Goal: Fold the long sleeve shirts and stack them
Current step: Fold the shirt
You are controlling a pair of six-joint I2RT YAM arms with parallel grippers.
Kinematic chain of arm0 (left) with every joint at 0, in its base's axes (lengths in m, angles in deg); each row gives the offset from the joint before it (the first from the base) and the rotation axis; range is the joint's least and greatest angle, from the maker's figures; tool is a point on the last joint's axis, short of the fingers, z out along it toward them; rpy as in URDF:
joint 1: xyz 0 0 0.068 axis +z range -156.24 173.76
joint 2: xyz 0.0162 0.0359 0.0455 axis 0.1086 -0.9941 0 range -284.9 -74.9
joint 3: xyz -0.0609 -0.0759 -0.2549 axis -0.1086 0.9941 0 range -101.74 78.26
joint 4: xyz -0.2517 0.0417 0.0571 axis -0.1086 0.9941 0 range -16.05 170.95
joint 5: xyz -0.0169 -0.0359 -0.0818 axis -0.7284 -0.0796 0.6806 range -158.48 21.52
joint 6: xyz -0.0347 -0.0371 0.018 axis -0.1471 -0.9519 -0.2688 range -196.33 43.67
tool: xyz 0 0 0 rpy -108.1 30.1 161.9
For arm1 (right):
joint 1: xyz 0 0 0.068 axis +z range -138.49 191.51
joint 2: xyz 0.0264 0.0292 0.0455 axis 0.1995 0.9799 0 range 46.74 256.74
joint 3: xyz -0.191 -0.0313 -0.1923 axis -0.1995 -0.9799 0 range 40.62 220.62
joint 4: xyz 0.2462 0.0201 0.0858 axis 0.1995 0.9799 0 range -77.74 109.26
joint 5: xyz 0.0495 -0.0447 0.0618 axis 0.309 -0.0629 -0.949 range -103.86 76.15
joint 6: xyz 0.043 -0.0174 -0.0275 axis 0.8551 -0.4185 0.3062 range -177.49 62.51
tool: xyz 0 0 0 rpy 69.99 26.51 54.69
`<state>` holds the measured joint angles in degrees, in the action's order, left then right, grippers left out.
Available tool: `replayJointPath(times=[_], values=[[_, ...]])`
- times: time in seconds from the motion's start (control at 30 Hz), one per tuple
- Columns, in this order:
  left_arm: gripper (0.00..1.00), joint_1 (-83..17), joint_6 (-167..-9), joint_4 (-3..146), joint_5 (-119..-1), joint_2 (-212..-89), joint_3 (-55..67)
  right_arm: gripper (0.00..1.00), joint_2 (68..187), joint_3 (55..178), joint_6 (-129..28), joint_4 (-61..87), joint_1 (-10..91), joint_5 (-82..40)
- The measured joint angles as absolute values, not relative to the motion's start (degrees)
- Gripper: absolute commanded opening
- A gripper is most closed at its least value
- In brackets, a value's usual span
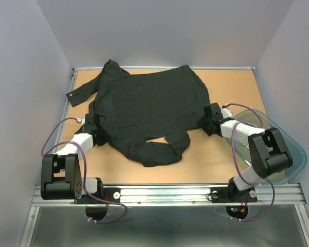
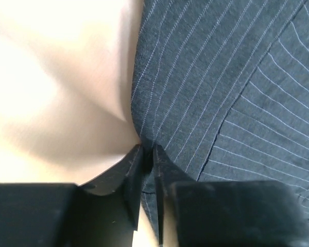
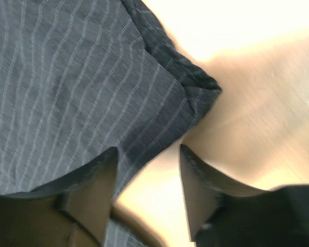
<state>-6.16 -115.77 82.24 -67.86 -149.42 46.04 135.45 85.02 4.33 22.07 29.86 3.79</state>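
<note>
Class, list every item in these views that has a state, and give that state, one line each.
long sleeve shirt, spread out unfolded, one sleeve doubled over along its near edge.
left gripper, fingers pinched on the shirt's edge.
right gripper, fingers open astride the shirt's edge.
clear bin, upright, uncovered.

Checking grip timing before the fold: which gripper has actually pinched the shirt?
The left gripper: its jaws are closed on the edge of the shirt. The right gripper has its jaws open astride the hem, pinching nothing yet.
</note>
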Motion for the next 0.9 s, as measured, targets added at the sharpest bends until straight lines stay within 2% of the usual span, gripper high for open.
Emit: replayJointPath(times=[0.03, 0.1, 0.13, 0.2, 0.23, 0.3, 0.53, 0.9], values=[[0.15, -6.53, -115.82, 82.55, -67.81, -149.42, 46.04, 0.43, 135.75, 85.05, 4.26, 21.78, 29.83, 4.08], [0.12, -7.1, -115.9, 82.83, -67.83, -149.42, 46.04, 0.35, 136.12, 85.05, 4.26, 21.54, 29.86, 4.43], [0.08, -7.32, -115.79, 82.94, -67.79, -149.42, 46.04, 0.27, 136.39, 85.02, 4.07, 21.56, 29.83, 4.67], [0.05, -7.43, -115.82, 83.12, -67.83, -149.35, 46.04, 0.18, 136.65, 85.02, 3.76, 21.59, 29.83, 5.11], [0.0, -7.51, -115.82, 83.27, -67.94, -149.29, 46.04, 0.07, 136.78, 85.05, 3.43, 21.63, 29.83, 5.46], [0.0, -7.62, -115.82, 83.56, -68.18, -149.11, 46.01, 0.01, 137.0, 85.05, 2.65, 21.7, 29.83, 5.87], [0.0, -7.67, -115.05, 88.84, -69.67, -147.76, 44.7, 0.01, 135.84, 85.09, -3.65, 22.13, 29.83, 5.91], [0.0, -7.73, -113.06, 94.83, -70.78, -143.19, 40.94, 0.01, 126.66, 89.77, -15.32, 26.04, 29.86, 6.46]])
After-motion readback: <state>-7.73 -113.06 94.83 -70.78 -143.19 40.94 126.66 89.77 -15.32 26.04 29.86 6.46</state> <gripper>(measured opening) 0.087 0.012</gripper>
